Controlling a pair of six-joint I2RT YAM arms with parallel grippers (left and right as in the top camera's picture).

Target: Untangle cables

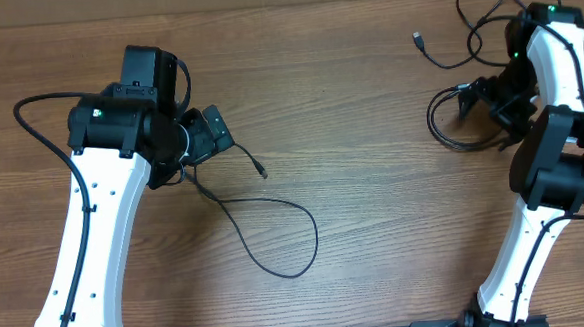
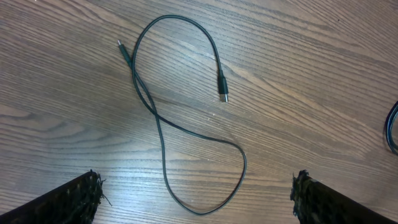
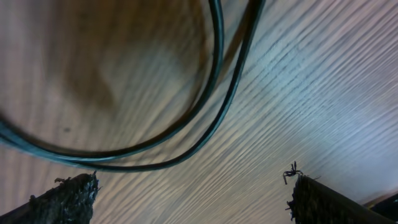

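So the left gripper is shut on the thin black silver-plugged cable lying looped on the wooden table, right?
No. The left gripper is open and holds nothing; the thin black silver-plugged cable lies looped on the wooden table, untouched. The left wrist view shows it.

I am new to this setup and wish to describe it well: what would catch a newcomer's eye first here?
First, a loose cable, thin and black, lies on the wooden table and crosses over itself, just ahead of the open left gripper. Then, at the table's right side, the looped cables lie beside the right arm. The open right gripper hangs close above two of their strands.
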